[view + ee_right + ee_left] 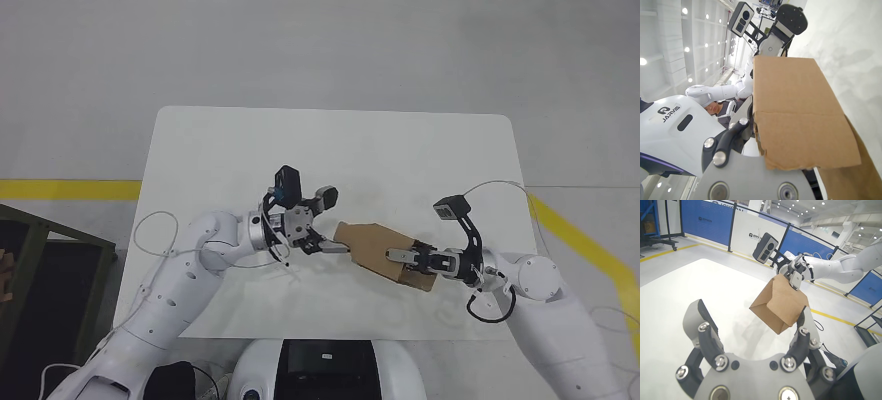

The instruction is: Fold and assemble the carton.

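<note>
Right claw [409,258] grips the brown carton [368,246].

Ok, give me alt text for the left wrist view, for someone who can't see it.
A brown cardboard carton hangs above a white table, gripped at its far end by the right end effector. In the foreground the left end effector is open, one finger beside the carton's near corner.
</note>
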Controlling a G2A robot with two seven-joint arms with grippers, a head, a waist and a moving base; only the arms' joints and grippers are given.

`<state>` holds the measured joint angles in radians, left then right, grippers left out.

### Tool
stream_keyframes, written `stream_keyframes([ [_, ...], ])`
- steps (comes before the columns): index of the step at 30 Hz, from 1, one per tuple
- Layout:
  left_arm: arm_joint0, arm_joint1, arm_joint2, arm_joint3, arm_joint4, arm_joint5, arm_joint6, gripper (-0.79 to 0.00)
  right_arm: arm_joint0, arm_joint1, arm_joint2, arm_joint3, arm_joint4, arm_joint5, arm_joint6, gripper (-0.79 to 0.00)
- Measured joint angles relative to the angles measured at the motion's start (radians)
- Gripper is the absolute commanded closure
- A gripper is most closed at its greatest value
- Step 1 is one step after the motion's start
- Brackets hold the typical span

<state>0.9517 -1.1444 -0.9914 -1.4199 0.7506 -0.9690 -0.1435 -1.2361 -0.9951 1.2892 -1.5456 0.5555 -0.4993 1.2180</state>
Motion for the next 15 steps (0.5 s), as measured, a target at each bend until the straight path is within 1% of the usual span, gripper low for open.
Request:
stream_keyframes([
  [11,0.001,0.0,0.0,-0.001,0.0,0.001,0.0,-0.785,0.001,0.0,0.0,0.001,0.001,0.0,0.001,0.0],
  [15,0.025,0.004,-0.016,-0.036,0.005,0.022,0.004,-0.785,0.001,0.0,0.0,0.001,0.001,0.0,0.001,0.0],
])
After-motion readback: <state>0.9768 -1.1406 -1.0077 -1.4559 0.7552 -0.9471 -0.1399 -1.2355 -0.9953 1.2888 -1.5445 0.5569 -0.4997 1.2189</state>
